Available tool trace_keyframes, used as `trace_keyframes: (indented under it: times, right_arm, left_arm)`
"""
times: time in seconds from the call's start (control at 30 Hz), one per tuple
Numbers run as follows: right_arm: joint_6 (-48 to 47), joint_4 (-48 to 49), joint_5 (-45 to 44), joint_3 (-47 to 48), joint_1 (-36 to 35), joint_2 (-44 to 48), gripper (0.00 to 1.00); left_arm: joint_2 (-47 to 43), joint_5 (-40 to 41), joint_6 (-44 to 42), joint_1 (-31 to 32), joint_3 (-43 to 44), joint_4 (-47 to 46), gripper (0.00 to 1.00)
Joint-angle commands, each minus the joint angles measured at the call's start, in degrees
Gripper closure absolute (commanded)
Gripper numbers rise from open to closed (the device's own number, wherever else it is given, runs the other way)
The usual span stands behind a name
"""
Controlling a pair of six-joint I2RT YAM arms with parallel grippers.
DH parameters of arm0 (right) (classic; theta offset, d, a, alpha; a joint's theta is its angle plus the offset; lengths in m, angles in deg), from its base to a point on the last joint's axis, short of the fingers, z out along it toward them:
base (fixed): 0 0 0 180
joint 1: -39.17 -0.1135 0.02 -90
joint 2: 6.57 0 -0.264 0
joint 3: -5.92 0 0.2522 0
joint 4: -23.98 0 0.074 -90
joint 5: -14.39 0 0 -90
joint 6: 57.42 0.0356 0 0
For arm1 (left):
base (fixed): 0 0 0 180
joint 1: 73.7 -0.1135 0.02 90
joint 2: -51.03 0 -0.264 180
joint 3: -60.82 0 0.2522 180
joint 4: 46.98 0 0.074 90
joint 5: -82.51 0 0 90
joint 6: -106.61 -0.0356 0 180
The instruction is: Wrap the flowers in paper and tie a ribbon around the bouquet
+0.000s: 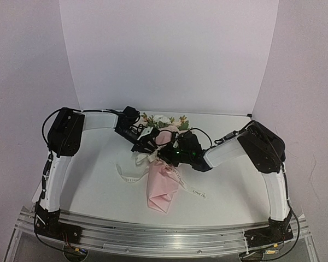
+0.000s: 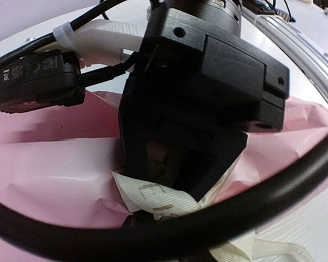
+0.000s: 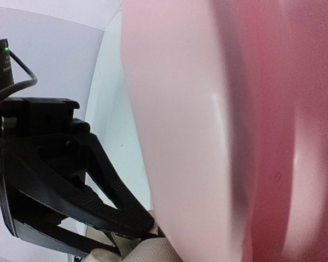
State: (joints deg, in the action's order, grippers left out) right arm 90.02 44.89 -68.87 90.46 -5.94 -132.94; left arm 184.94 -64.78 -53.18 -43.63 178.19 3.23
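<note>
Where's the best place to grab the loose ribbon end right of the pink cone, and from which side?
Probably near the free tip of the ribbon, coming down from above and pinching across its width. It lies flat on the table, angling away from the cone, so that end looks clear of it.

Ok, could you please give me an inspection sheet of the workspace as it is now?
Surface: white table.
Job's things: bouquet lies mid-table, flowers at the far end, paper cone at the near end; ribbon at its neck, ends trailing both sides.
Clutter: nothing seen.
Grippers: left gripper at the neck, opening unclear; right gripper shut, also there.
Cables: black cable crosses the left wrist view, over the ribbon.
Surroundings: white backdrop; metal rail at the near edge.
</note>
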Motion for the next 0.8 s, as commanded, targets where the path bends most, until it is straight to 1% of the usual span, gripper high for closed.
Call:
trace_keyframes:
  times: [0.0,0.03,0.1,0.13,0.33,0.47,0.53,0.6,0.63,0.77]
  right_arm:
    - [-2.90,0.69,0.97,1.93,0.17,1.74,1.00]
    - [-3.02,0.69,1.48,2.13,0.19,1.60,1.00]
    - [-2.98,0.70,2.38,2.33,0.22,1.39,1.00]
    - [-3.08,0.69,2.51,2.26,0.22,1.43,1.00]
    - [-6.16,0.68,2.51,1.05,0.59,3.48,1.00]
    - [-7.65,0.67,1.67,0.13,0.80,4.87,0.99]
    - [-7.69,0.66,1.57,-0.34,0.89,5.44,0.92]
    - [-7.83,0.61,1.24,-1.06,0.98,6.50,0.79]
    - [-8.03,0.56,0.69,-1.65,0.98,7.30,0.76]
    - [-9.12,-1.58,-1.24,-3.48,0.98,11.06,0.71]
  left_arm:
    - [-2.04,0.03,-1.74,1.00,1.99,1.83,0.83]
    - [-1.99,0.03,-1.73,0.96,2.09,1.79,0.86]
    - [-1.88,-0.16,-1.44,0.96,2.41,1.81,0.96]
    - [-1.81,-0.17,-1.15,0.93,2.62,1.82,0.99]
    - [-2.43,2.24,-1.13,0.89,2.64,3.30,1.00]
    - [-3.69,4.52,1.61,0.88,1.72,1.30,1.00]
    - [-4.42,5.77,2.72,0.87,1.19,0.07,1.00]
    - [-5.15,7.67,3.98,0.90,0.56,-1.30,1.00]
    - [-5.57,8.54,4.68,0.89,-0.03,-2.34,1.00]
    - [-6.83,11.01,5.90,0.94,-1.99,-4.76,1.00]
